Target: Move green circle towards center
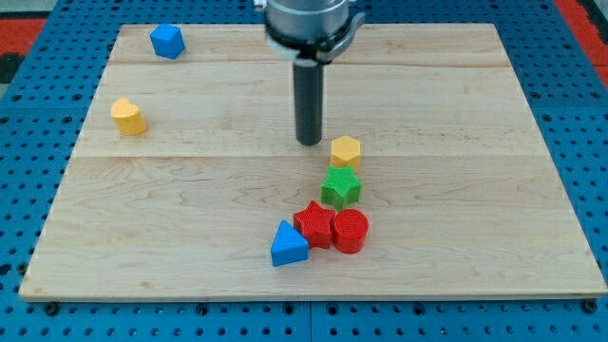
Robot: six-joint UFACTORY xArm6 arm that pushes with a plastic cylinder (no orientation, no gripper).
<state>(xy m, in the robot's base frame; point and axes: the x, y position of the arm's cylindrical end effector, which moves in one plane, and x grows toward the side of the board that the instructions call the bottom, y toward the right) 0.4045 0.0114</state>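
My tip [310,142] rests on the wooden board [190,190] near its middle. It stands just left of and slightly above a yellow hexagon [346,150], with a small gap between them. Below the hexagon lies a green star-shaped block [341,186], the only green block in view. Under it sit a red star [314,224] and a red cylinder [350,231], touching each other. A blue triangle [288,245] lies against the red star's lower left side.
A blue hexagon-like block [167,41] sits near the board's top left corner. A rounded yellow block [128,116] lies at the view's left. Blue pegboard [28,142] surrounds the board.
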